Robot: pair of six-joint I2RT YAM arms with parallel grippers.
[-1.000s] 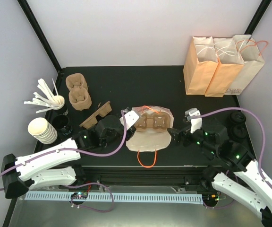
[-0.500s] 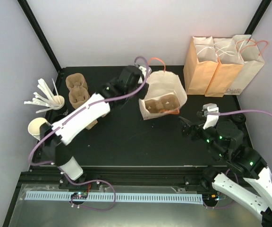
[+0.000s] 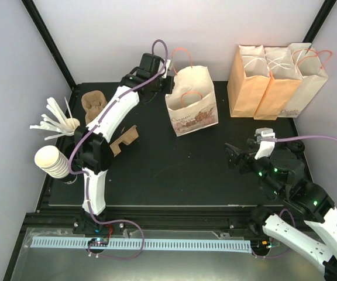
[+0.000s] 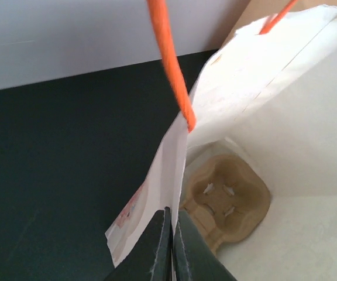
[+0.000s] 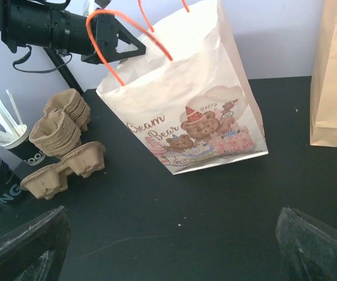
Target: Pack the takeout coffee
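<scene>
Table (image 3: 174,175) is carrying all items, and the left arm (image 3: 114,111) is reaching diagonally across it toward the back edge. Three paper bags (image 3: 271,82) are standing in a row at the back right. A printed bag (image 3: 193,105) is standing on its base just left of that row, mouth facing up, with an orange handle (image 4: 169,58) rising above the rim. A cup carrier (image 4: 224,196) is lying at the bottom of this bag, apparently tilted against one wall. The left hand (image 4: 172,213) is pinching the bag's rim near a corner, fingers closed flat on the paper wall, and is holding the mouth apart. The right hand (image 3: 244,151) is hovering over bare table in front of the bag, jaws spread wide with nothing between them. Stacked black lids are sitting near the right table edge beside the right arm, which is hiding most of them from above. Judged from this layout, the takeout coffee is not yet packed. Hazards are arising as follows. The lids are standing close to the arm's own links and to the table edge, so a careless approach is risking a knock-over or a fall. The carrier is not lying level, so a cup lowered into it is likely to lean and leak. The handles are hanging over the mouth and are liable to snag a descending hand. Any slip of the pinch is risking a sagging or toppling bag.
</scene>
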